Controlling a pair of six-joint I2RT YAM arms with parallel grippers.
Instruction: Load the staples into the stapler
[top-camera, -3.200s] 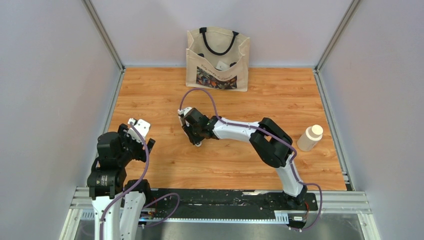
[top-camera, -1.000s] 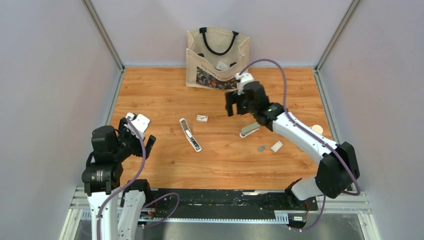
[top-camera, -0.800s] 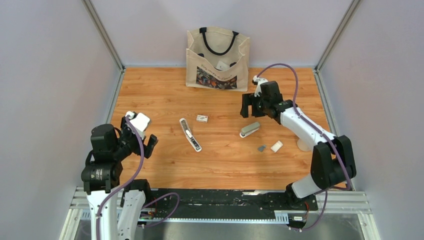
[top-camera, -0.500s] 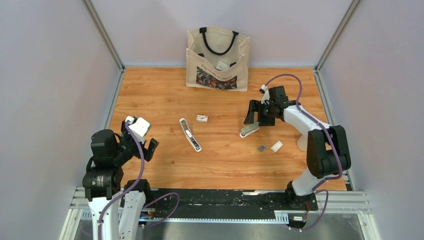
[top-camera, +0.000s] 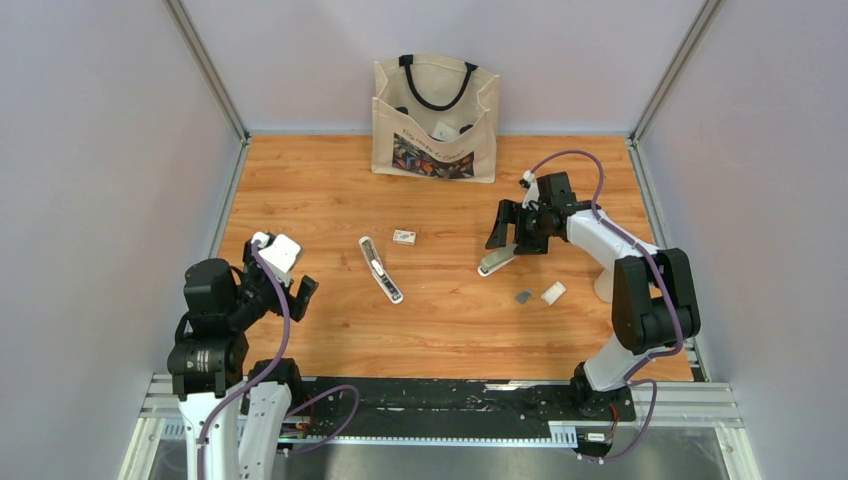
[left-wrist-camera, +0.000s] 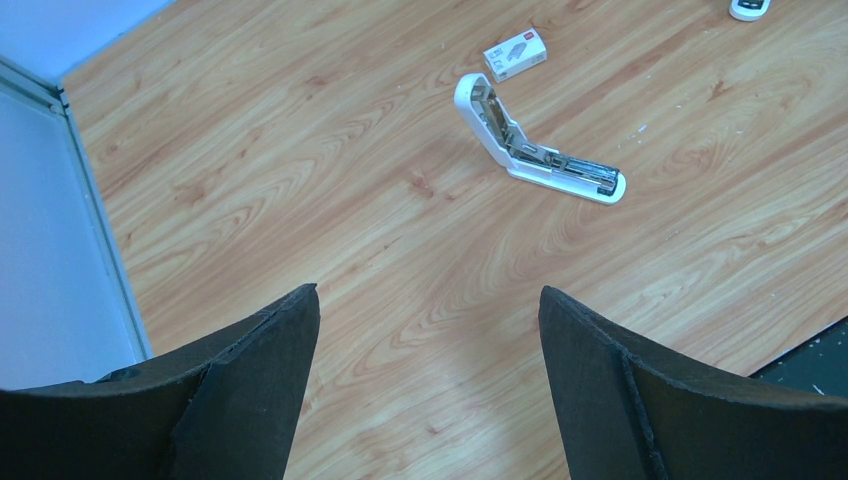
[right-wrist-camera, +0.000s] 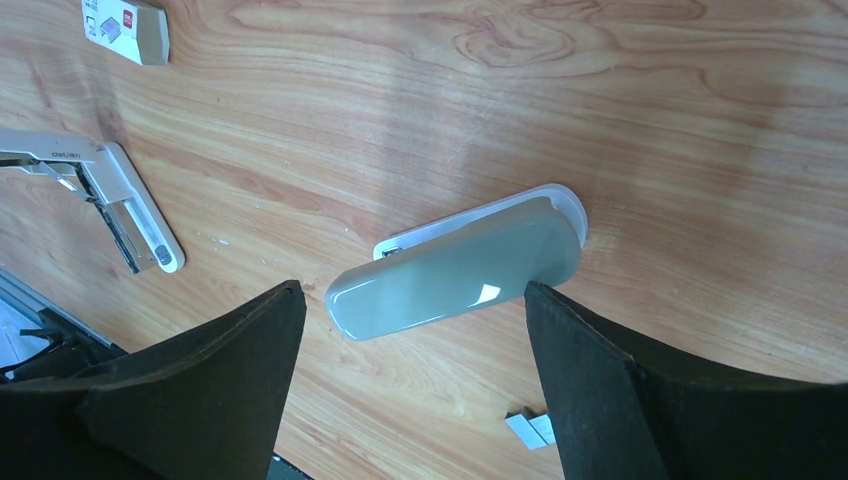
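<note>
right tool (right-wrist-camera: 410, 295): wide open, empty, over the closed grey stapler (right-wrist-camera: 455, 265) | left tool (left-wrist-camera: 428, 300): wide open, empty, over the near-left corner of the desk (top-camera: 450, 330) | staples (top-camera: 523, 296): loose on the desk's right half, near that stapler | risk: tiny flat strip likely skids or snaps when pinched, lol

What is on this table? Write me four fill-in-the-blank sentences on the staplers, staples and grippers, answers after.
1. The white stapler lies swung ____.
2. The grey stapler, under the right gripper, is ____.
3. The left gripper, jaws apart, holds ____.
4. The staples lie nearer the ____ stapler.

Missing words: open; closed; nothing; grey.
</note>
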